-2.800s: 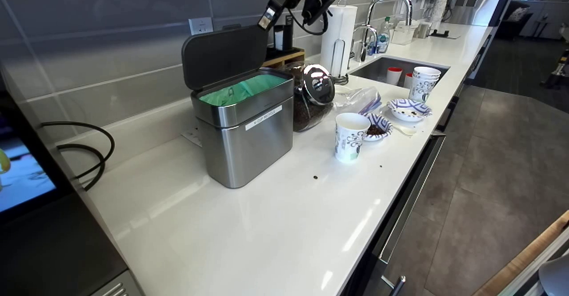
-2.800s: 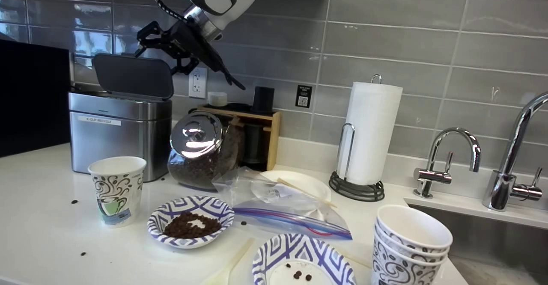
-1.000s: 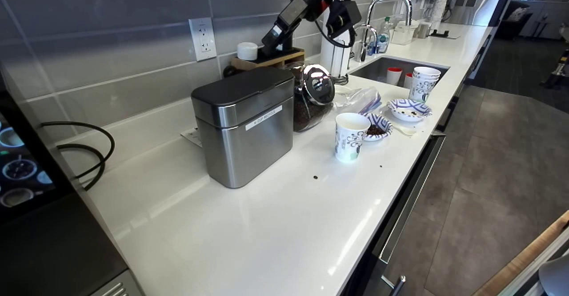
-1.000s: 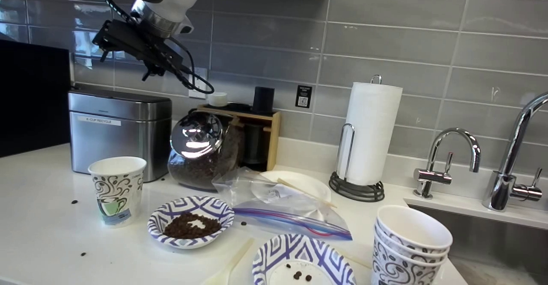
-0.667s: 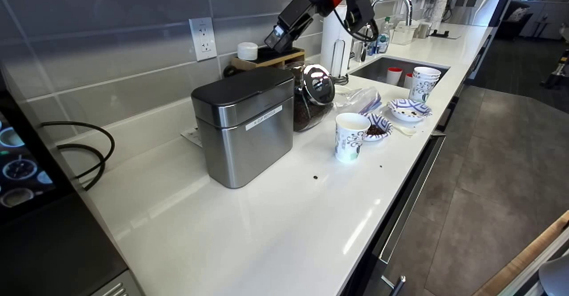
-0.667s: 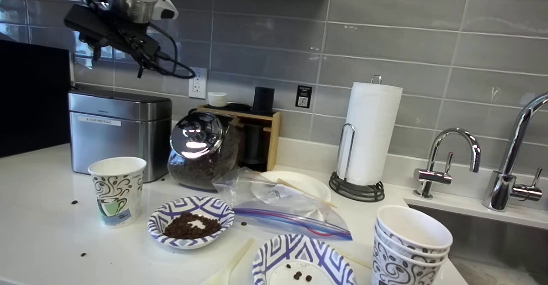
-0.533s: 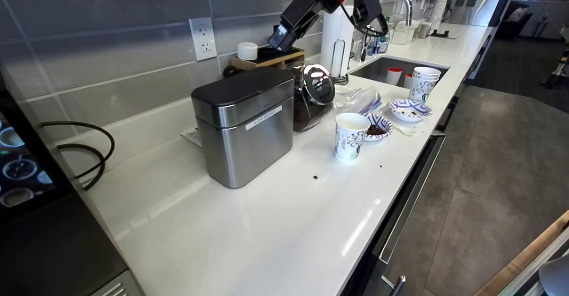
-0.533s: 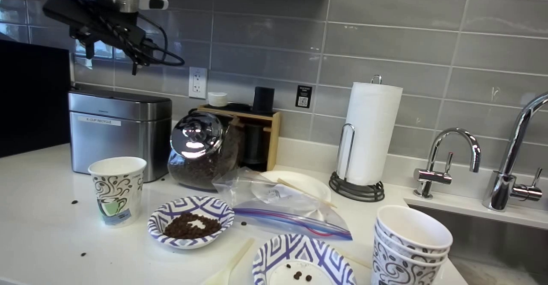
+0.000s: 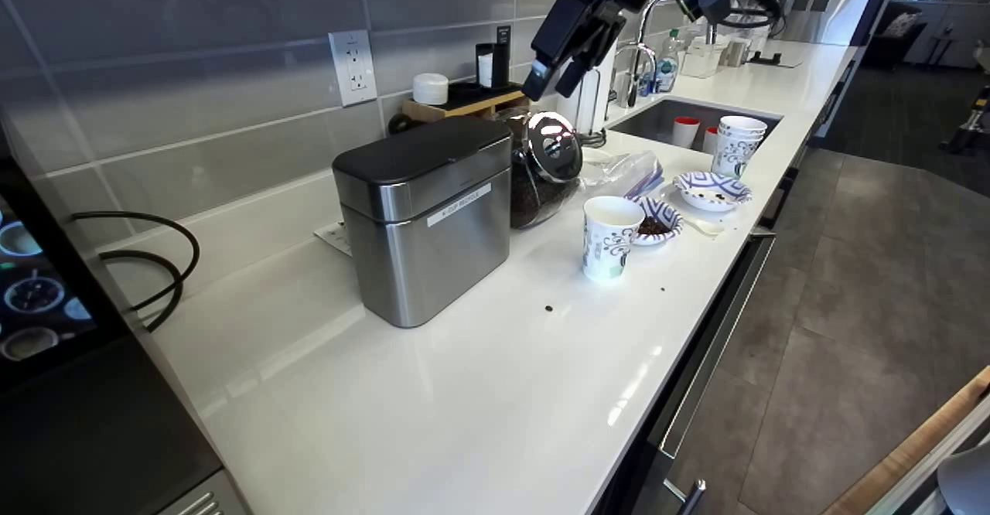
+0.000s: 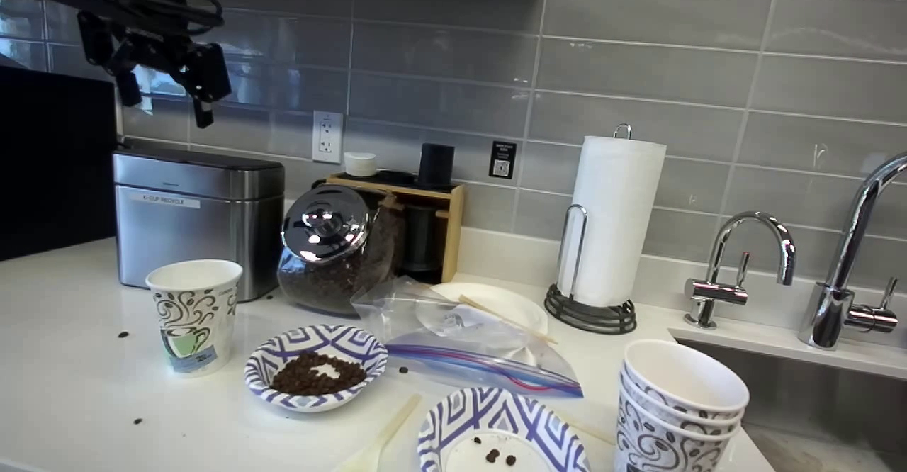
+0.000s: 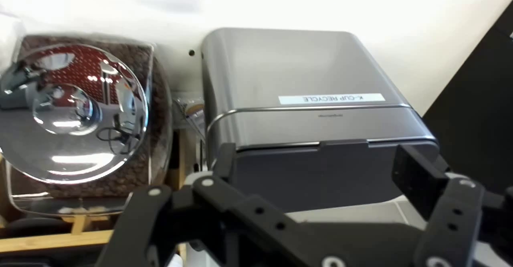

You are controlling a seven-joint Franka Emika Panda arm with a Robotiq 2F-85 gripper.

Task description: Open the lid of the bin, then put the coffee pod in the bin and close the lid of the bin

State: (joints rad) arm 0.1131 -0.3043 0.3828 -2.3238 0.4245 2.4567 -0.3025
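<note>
White counter [image 9: 402, 407]: bin [image 10: 177, 245], lid [image 9: 421, 148] down; beans [image 10: 297, 381] in jar [image 10: 315, 242] and bowls [image 10: 283, 348].

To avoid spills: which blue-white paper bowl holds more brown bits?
The blue-white paper bowl beside the single white patterned paper cup: it holds a heap, the other bowl only a few.

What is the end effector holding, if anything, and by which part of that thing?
Nothing is held: the end effector is open, jaws apart with nothing between them, clear of the closed lid.
</note>
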